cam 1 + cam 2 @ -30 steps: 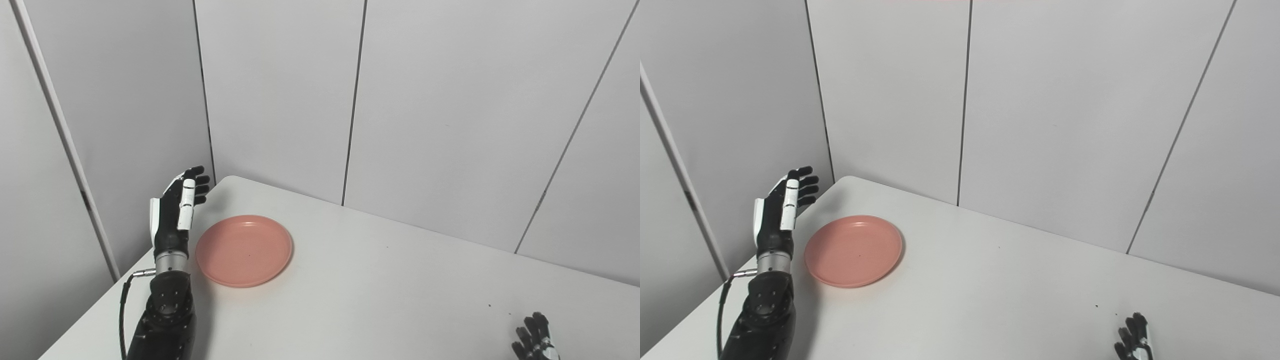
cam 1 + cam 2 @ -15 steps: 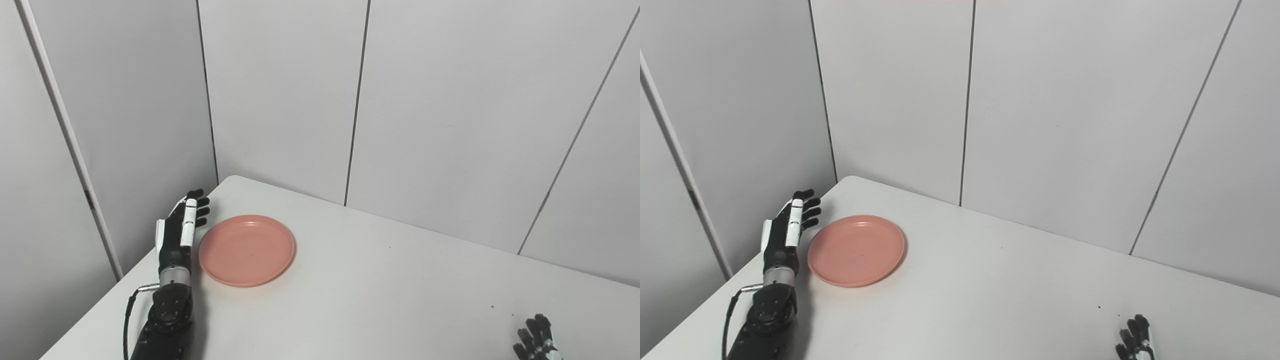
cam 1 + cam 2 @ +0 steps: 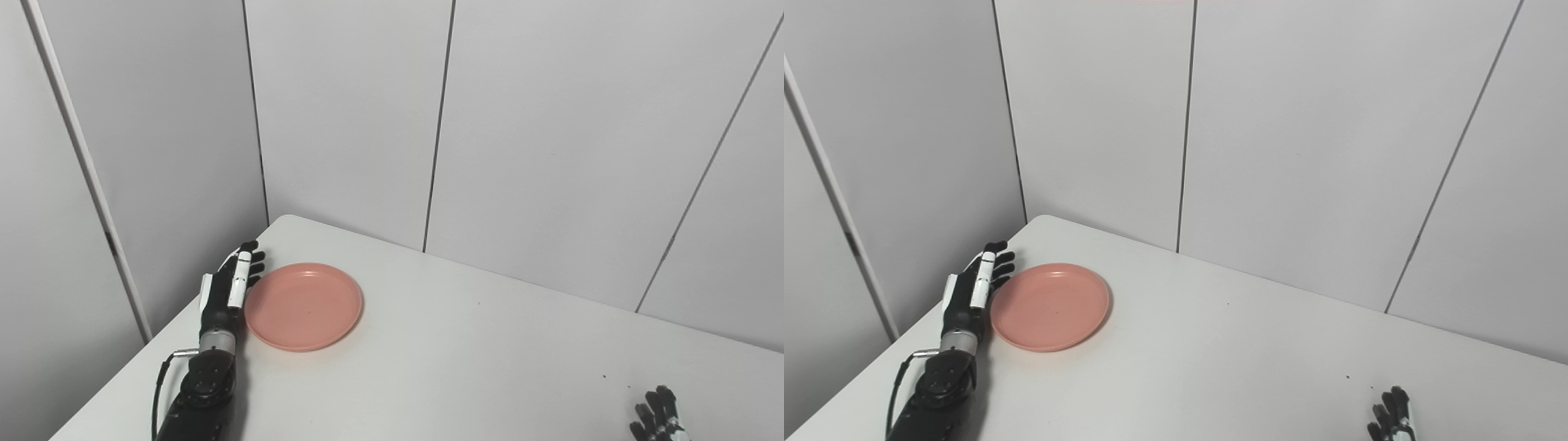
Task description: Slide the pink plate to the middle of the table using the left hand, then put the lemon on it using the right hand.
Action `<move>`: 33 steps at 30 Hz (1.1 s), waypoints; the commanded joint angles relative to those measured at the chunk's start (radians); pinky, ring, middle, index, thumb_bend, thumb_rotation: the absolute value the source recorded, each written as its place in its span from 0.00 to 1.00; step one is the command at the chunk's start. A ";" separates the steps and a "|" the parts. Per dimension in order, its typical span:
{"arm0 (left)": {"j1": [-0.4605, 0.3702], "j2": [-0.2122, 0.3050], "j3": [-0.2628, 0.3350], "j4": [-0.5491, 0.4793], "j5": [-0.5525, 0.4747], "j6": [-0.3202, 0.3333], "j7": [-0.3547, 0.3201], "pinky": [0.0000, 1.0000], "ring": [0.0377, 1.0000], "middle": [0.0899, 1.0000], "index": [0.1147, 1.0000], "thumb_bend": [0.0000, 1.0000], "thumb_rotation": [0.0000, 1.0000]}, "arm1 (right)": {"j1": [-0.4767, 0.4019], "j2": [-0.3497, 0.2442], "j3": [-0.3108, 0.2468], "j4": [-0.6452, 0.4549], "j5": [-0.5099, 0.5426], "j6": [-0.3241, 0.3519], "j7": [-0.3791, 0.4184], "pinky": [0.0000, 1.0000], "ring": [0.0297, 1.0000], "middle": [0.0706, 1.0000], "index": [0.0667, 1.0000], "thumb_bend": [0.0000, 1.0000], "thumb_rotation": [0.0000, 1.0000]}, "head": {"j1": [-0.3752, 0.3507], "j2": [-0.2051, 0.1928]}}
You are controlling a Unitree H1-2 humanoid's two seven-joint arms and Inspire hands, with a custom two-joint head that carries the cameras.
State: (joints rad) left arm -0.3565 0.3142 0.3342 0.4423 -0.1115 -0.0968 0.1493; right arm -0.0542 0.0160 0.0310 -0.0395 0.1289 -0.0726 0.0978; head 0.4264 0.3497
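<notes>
Fingers of the left hand (image 3: 231, 285) are extended and a little spread, holding nothing, the hand set edge-on just beside the left rim of the pink plate (image 3: 304, 305); whether it touches the rim I cannot tell. The plate lies flat near the left end of the white table (image 3: 465, 361), well apart from the middle. To push it well, I judge the hand should stay low, with its side flat against the rim, and press steadily rightward so the plate slides without tipping or spinning off, stopping at the table's middle. Only the fingertips of the right hand (image 3: 658, 418) show at the bottom edge, far to the right; they look spread, but I cannot tell its state. Count: one plate, two hands, one table, and no lemon in view.
</notes>
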 commanded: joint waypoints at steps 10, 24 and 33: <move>-0.031 0.011 -0.042 -0.051 -0.050 0.002 -0.092 0.84 0.82 0.79 0.77 0.52 1.00 | 0.008 0.004 -0.003 -0.016 0.001 -0.022 -0.001 1.00 1.00 1.00 1.00 0.58 1.00 | -0.002 0.003; -0.042 -0.015 -0.083 -0.066 -0.074 0.018 -0.150 0.82 0.83 0.81 0.80 0.54 1.00 | 0.014 0.007 0.003 -0.044 -0.004 0.007 -0.006 1.00 1.00 1.00 1.00 0.57 1.00 | -0.017 0.012; -0.049 -0.049 -0.129 -0.096 -0.075 0.036 -0.180 0.79 0.79 0.79 0.76 0.53 1.00 | 0.014 0.016 0.000 -0.053 -0.008 0.017 -0.012 1.00 1.00 1.00 1.00 0.58 0.99 | -0.027 0.021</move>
State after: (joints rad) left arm -0.3596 0.2617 0.2206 0.3842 -0.1813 -0.0618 -0.0094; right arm -0.0360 0.0236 0.0322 -0.0620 0.1132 -0.0554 0.0914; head 0.4004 0.3697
